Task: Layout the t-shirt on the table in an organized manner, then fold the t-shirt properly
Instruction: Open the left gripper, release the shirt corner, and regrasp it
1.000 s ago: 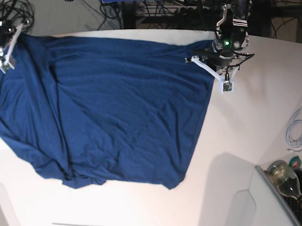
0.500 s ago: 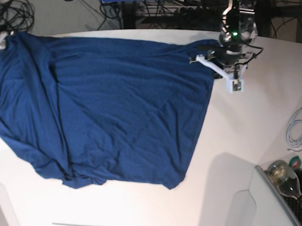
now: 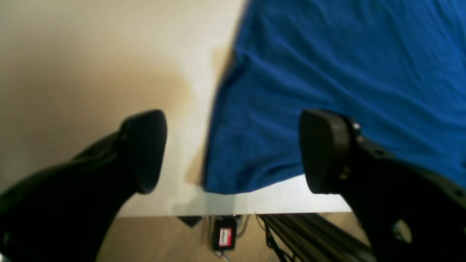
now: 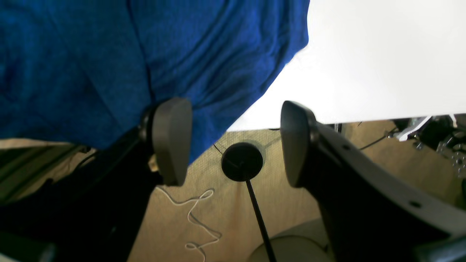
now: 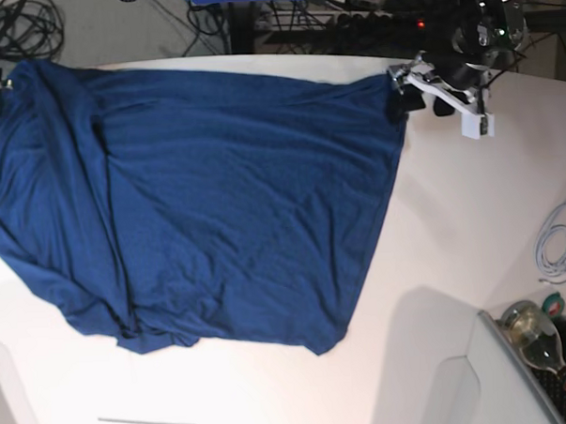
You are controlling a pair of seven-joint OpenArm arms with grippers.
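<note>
While one t-shirt [image 5: 198, 197] lies spread across the left and centre of the one white table [image 5: 453, 233] in the base view, two grippers sit at its upper corners. The left gripper [image 3: 233, 153] holds its two dark fingers [image 3: 145, 145] wide apart with nothing between them, the shirt's corner on the table edge below. The right gripper [image 4: 235, 142] also stands wide and empty over the cloth hanging past the edge. One bottle [image 5: 537, 337] lies at lower right, one white cable [image 5: 557, 242] above it.
</note>
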